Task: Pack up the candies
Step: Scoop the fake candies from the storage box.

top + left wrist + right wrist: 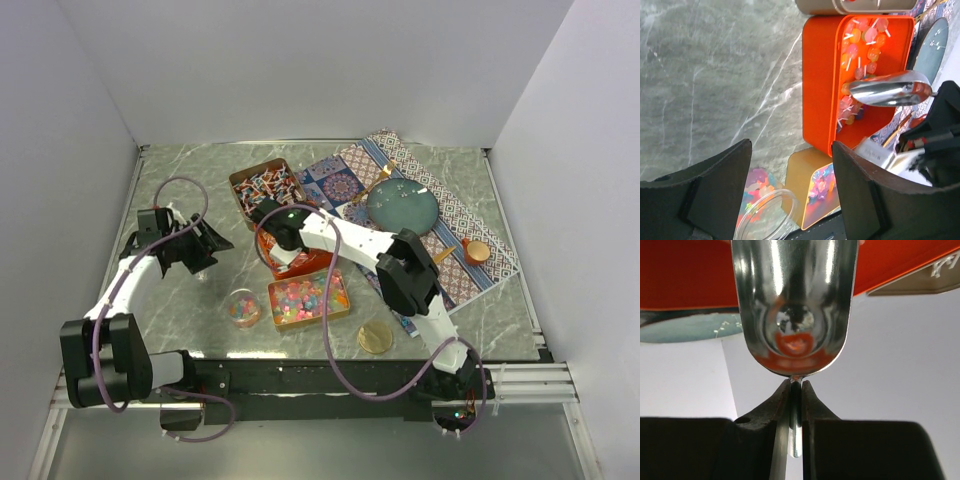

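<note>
The candies lie in three tins and a jar. Multicoloured jellies fill the gold tin (308, 298) and the small clear jar (244, 308), which also shows in the left wrist view (765, 215). Small sweets on white sticks lie in the orange tin (820, 75). Wrapped candies fill the brown tin (263, 185). My right gripper (796, 385) is shut on the handle of a metal scoop (795, 305), which hangs over the orange tin's candies (862, 40); the scoop also shows in the left wrist view (890, 90). My left gripper (205, 245) is open and empty, left of the tins.
A round gold lid (376, 338) lies near the front edge. A teal plate (402, 207) and a small orange cup (477, 252) sit on a patterned mat (470, 225) at the back right. The right arm covers most of the orange tin from above.
</note>
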`<act>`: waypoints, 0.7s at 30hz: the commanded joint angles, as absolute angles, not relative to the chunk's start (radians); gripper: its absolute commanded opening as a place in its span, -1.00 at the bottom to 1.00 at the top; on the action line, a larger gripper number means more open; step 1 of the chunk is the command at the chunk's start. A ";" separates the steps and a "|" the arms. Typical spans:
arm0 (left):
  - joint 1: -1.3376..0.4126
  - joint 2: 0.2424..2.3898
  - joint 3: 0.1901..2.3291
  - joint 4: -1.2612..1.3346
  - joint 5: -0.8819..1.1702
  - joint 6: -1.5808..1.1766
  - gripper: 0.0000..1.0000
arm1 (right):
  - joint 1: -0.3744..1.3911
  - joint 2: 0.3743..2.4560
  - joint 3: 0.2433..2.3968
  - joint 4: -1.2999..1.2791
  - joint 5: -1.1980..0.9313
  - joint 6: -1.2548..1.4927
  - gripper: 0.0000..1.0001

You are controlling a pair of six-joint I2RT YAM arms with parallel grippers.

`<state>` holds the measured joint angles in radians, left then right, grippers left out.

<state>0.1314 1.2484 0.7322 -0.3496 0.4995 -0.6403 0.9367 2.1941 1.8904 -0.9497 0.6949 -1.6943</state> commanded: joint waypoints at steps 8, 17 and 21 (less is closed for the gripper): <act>0.135 1.215 0.763 -0.281 0.520 -0.667 0.43 | 0.897 2.144 1.779 -0.825 0.802 -1.856 -1.00; 0.135 1.192 0.736 -0.279 0.529 -0.643 0.44 | 0.980 2.240 1.942 -1.026 0.709 -1.689 -1.00; 0.133 1.204 0.735 -0.268 0.532 -0.647 0.45 | 1.003 2.240 1.933 -1.019 0.683 -1.678 -1.00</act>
